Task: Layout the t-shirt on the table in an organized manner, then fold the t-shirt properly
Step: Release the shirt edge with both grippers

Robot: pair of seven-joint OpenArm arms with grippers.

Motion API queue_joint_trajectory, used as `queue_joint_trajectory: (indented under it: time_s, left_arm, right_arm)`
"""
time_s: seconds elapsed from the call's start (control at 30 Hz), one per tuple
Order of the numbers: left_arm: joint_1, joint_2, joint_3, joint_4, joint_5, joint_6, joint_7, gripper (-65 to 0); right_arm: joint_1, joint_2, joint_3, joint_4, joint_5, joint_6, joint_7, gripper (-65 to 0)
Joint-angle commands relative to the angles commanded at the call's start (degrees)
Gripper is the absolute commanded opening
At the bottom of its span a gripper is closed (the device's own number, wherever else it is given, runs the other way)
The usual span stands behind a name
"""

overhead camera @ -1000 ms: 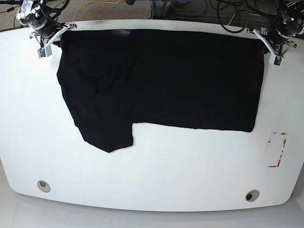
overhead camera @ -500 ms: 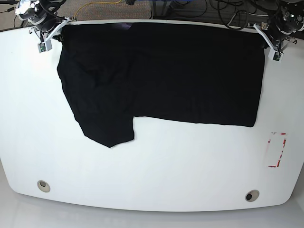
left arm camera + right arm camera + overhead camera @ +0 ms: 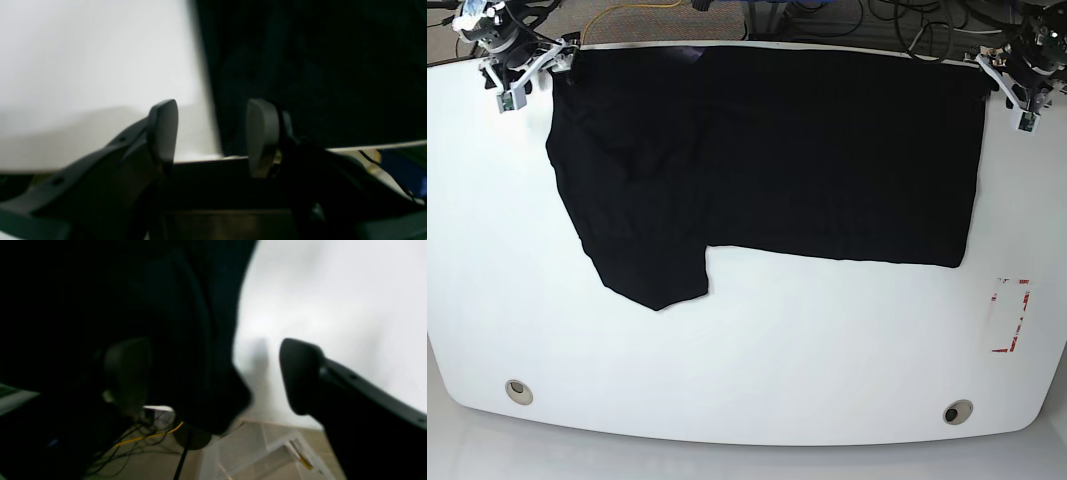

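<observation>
White table (image 3: 757,370) with curved edges fills the base view; two round grommet holes (image 3: 519,391) near the front edge, red tape marks (image 3: 1010,315) at front right of view. Black t-shirt (image 3: 827,150) lies spread across the far half, top edge at the table's far rim, one sleeve hanging toward the front on the view's left. Left gripper (image 3: 211,136) sits at the far corner by the shirt's edge, jaws spread apart, nothing clamped. Right gripper (image 3: 213,373) at the other far corner, jaws wide, a shirt corner hanging between them, not pinched. Beyond the table: cables (image 3: 897,25), grey floor, a yellow cord.
</observation>
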Motion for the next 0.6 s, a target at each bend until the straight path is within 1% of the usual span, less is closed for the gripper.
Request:
queue_joint_trajectory:
  time_s: [0.1,0.23,0.4,0.5,0.53,0.6]
  left_arm:
    - [0.0,-1.14,-0.79,1.58,0.0,0.0,0.0,-33.5]
    - [-0.18,-1.41,-0.88,3.52,-0.09,0.0,0.0,-33.6]
    - [-3.16,-1.41,-0.88,4.84,-0.09,0.0,0.0,-33.6]
    - [-7.21,-1.32,-0.88,4.75,0.18,0.0,0.0,-33.8]
    - [-9.32,-1.23,-0.88,4.75,0.26,0.0,0.0,-33.8]
    - [-11.43,-1.23,-0.7,4.75,0.35,0.0,0.0,-33.8]
  right_arm:
    - [0.0,0.0,0.0,2.46,0.0,0.0,0.0,-5.2]
    - [0.26,0.09,-0.26,5.54,0.0,0.0,0.0,-5.1]
    - [5.1,-0.18,-0.35,5.8,-0.53,0.0,-0.26,-5.1]
    - [9.76,-0.18,-0.44,4.48,-0.53,0.0,-3.25,-5.1]
    - [12.4,0.0,-0.44,3.34,-0.53,0.0,-4.92,-5.1]
    - [15.03,0.0,-0.44,2.2,-0.62,0.0,-6.42,-5.1]
